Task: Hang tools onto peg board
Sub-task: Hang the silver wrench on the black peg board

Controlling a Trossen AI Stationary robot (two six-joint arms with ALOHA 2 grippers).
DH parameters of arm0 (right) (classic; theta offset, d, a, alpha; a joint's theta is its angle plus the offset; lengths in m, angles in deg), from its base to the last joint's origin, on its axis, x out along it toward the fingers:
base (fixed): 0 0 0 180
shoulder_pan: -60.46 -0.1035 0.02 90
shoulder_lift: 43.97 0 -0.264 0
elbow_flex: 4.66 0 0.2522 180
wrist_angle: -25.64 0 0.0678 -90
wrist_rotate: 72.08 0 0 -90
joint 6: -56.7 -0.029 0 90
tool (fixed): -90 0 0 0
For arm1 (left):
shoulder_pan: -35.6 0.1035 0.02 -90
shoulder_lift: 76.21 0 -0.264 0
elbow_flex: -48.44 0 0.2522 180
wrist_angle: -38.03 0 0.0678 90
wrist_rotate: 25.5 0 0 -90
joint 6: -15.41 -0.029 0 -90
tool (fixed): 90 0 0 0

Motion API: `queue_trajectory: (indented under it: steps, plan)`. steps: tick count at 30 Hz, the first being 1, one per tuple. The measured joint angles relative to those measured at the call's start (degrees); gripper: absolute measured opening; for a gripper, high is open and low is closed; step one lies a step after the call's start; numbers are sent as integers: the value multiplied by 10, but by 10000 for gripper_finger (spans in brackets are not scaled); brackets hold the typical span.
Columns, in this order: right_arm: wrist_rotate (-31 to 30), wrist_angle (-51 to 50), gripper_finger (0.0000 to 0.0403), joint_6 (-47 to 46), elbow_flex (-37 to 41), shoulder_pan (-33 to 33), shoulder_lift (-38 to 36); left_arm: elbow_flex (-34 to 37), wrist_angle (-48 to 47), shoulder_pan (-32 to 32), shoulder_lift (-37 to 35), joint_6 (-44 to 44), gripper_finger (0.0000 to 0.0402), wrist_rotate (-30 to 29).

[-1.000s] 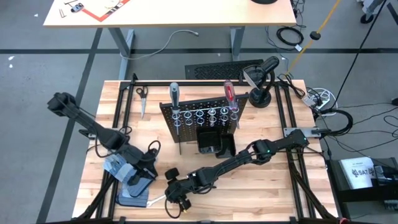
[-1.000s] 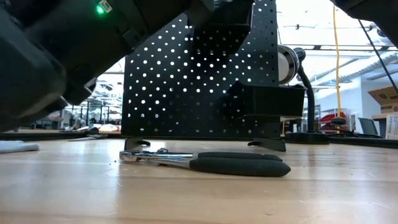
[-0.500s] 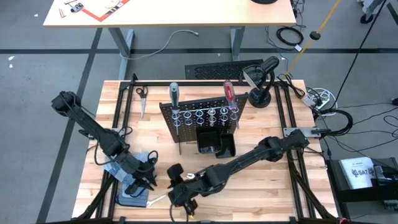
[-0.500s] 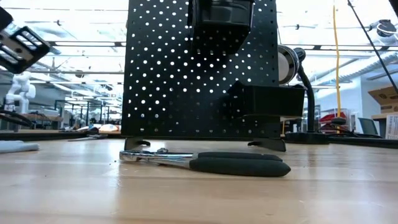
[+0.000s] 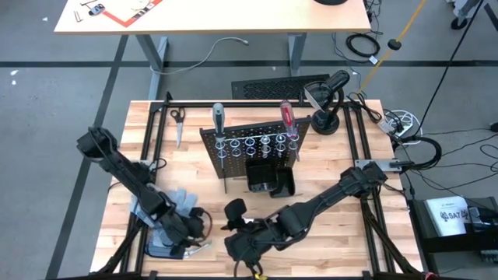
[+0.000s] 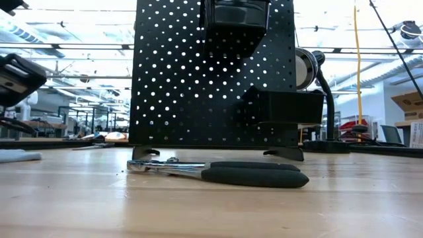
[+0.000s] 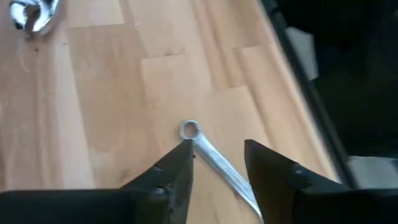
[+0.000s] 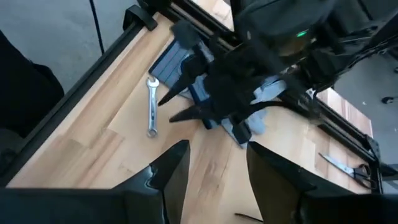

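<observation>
Wrench (image 7: 214, 163) lies flat on the worktop (image 5: 334, 163) near its front left corner, beside the gloves (image 5: 173, 204). I have the left gripper (image 7: 217, 163) low over it, fingers parted narrowly and straddling the shank just below the ring end; I see no grip yet. The right wrist view shows the same wrench (image 8: 150, 107) with the left gripper (image 8: 171, 107) next to it. The right gripper (image 8: 214, 163) hangs over the front middle of the worktop, fingers apart, holding nothing. Pliers (image 6: 218, 172) lie on the wood in front of the peg board (image 5: 249, 148). The red screwdriver (image 5: 286, 118) and the grey screwdriver (image 5: 219, 120) stand in the board's rings.
</observation>
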Motion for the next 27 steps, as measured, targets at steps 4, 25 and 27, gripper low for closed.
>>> queue_trajectory:
  steps: [4,25,27]
  plan:
    - [-1,0,153,0,1,0,0,-41,-43,-4,42,-7,192,-22]
    - [-12,-2,153,-3,1,0,0,-142,-158,9,144,6,228,-10]
    - [-12,-2,153,-3,1,0,0,-143,-155,9,146,-5,228,-11]
